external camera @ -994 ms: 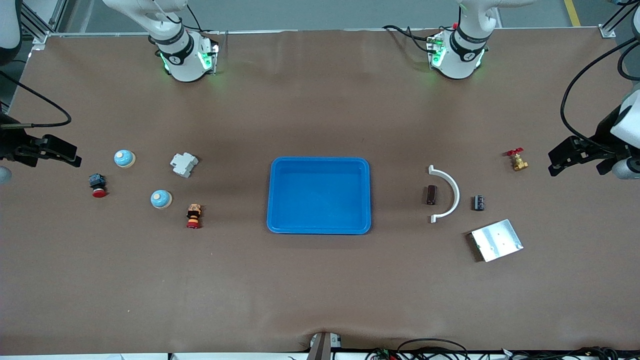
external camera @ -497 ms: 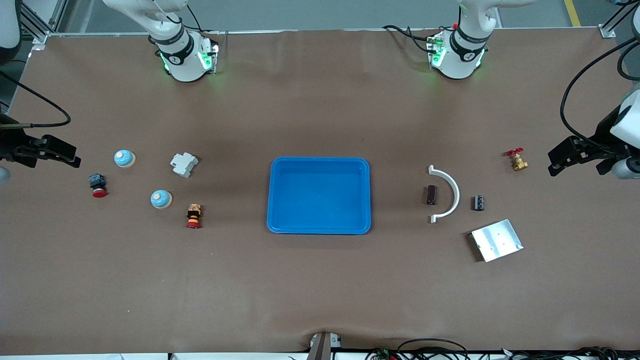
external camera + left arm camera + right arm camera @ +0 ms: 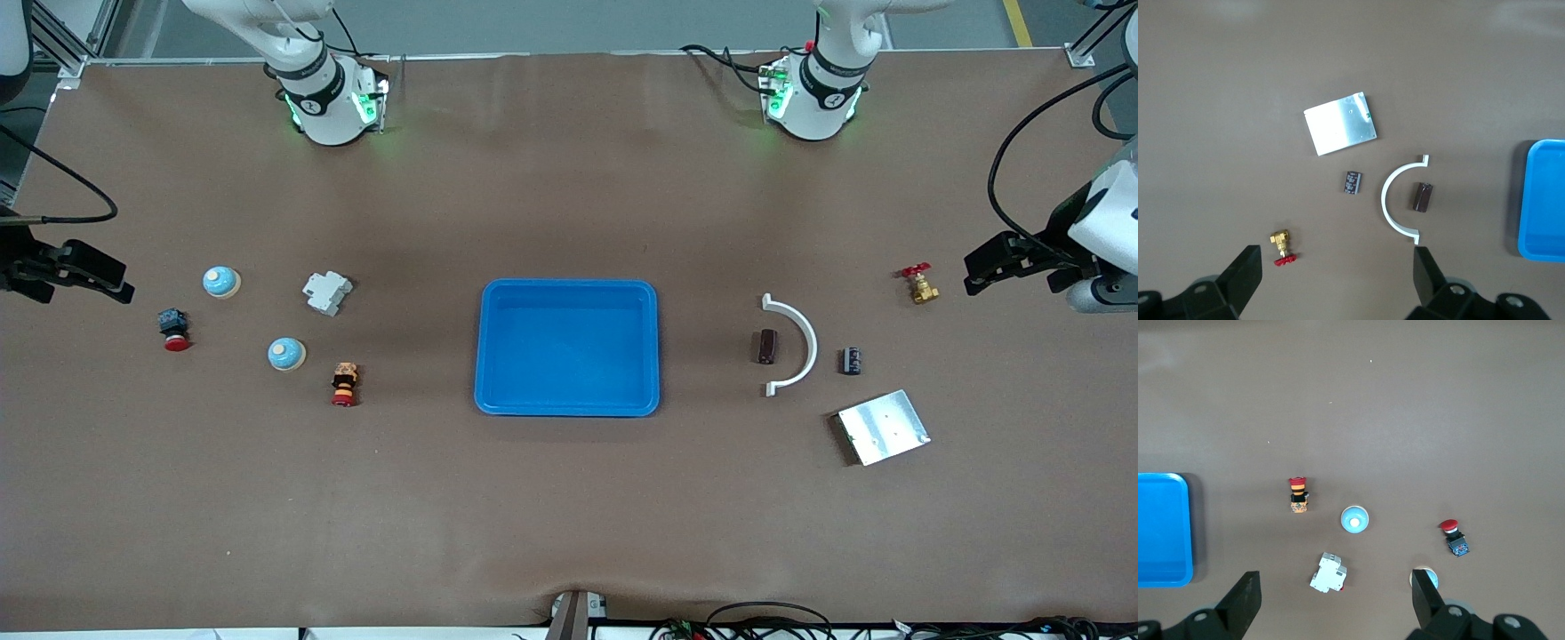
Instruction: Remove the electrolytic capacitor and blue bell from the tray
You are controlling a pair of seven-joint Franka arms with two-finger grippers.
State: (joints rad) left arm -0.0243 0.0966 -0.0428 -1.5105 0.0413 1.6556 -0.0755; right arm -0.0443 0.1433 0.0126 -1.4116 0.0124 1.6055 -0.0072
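Two blue dome bells (image 3: 220, 282) (image 3: 286, 354) sit toward the right arm's end of the table. In the right wrist view one bell (image 3: 1354, 520) shows whole and the other (image 3: 1422, 575) is partly hidden by a finger. A brown capacitor (image 3: 766, 346) (image 3: 1422, 197) and a darker capacitor (image 3: 852, 360) (image 3: 1352, 182) lie toward the left arm's end, either side of a white arc. The blue tray (image 3: 569, 286) in the middle holds nothing. My right gripper (image 3: 107, 271) (image 3: 1337, 600) hangs open over the table's end by the bells. My left gripper (image 3: 982, 267) (image 3: 1337, 280) hangs open beside the brass valve.
A white breaker (image 3: 327, 292) and two red push buttons (image 3: 173, 329) (image 3: 344, 384) lie around the bells. The white arc (image 3: 794, 342), a metal plate (image 3: 882, 427) and a brass valve with a red handle (image 3: 920, 284) lie around the capacitors.
The right gripper has drifted a little toward its end of the table. The left gripper has shifted slightly toward the valve. Nothing on the table has moved.
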